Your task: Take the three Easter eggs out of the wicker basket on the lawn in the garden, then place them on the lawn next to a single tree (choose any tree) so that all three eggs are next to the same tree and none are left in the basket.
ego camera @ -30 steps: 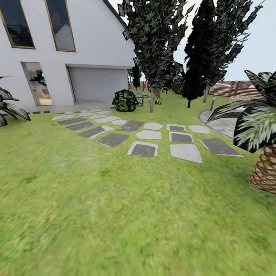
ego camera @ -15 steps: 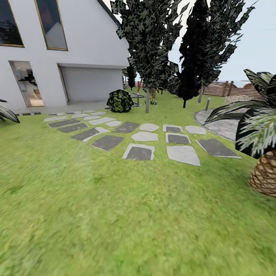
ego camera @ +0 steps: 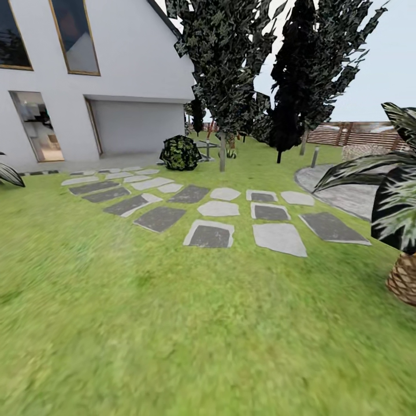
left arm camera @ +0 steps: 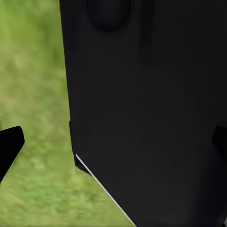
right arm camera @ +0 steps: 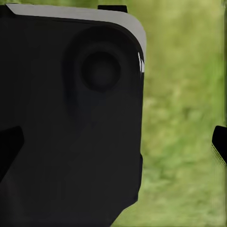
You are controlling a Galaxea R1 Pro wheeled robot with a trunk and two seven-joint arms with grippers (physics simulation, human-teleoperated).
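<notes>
Fingers [left arm camera: 9,149] of both grippers spread wide, empty, above short mottled green lawn [ego camera: 173,323]; egg collection apparently not begun.

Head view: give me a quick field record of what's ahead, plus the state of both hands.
ground: lawn across the foreground
path: grey stepping stones in the grass, middle distance
trees: thin-trunked tree beyond the stones; all-black columnar tree to its right
shrub: round bush near the house
building: white house, upper left
palm: scaly trunk at the right edge
fence: brown slats, far right
basket and eggs: not in sight here
left hand: fingertip apart from its partner, holding nothing
right hand: fingertip apart from its partner, holding nothing
</notes>
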